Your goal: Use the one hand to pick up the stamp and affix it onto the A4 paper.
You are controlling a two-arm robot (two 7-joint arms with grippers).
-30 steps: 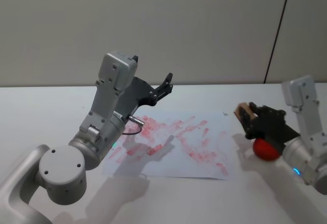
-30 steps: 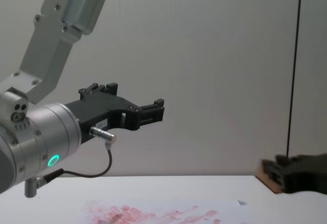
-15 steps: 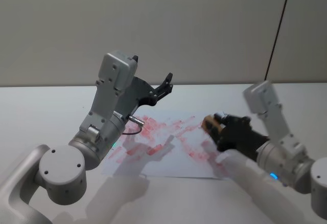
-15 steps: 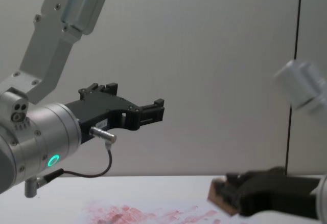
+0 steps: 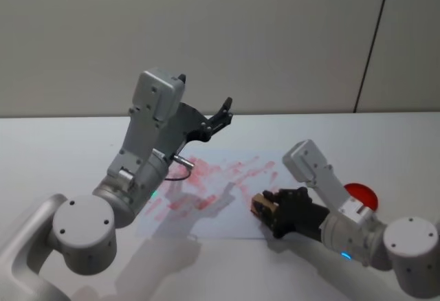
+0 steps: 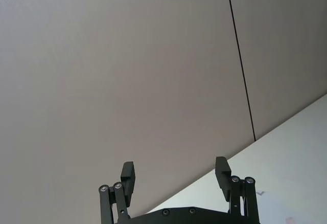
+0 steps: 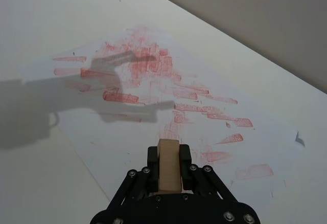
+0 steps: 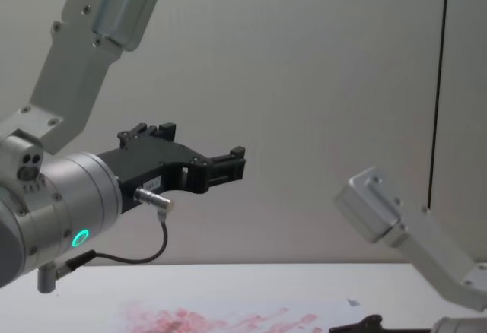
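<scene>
Saw the right gripper (image 5: 265,209) closed on the stamp (image 7: 168,165), low at the near edge of the paper (image 7: 127,124). Risked printing half off it if pressed there, or smearing if lowered tilted. Noted the left gripper (image 6: 173,175) raised beyond, spread wide, empty.

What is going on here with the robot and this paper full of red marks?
The right gripper holds the wooden stamp low over the near part of the A4 paper, which already carries many red prints. Whether it touches the sheet I cannot tell. The left gripper hangs open above the table, idle.
</scene>
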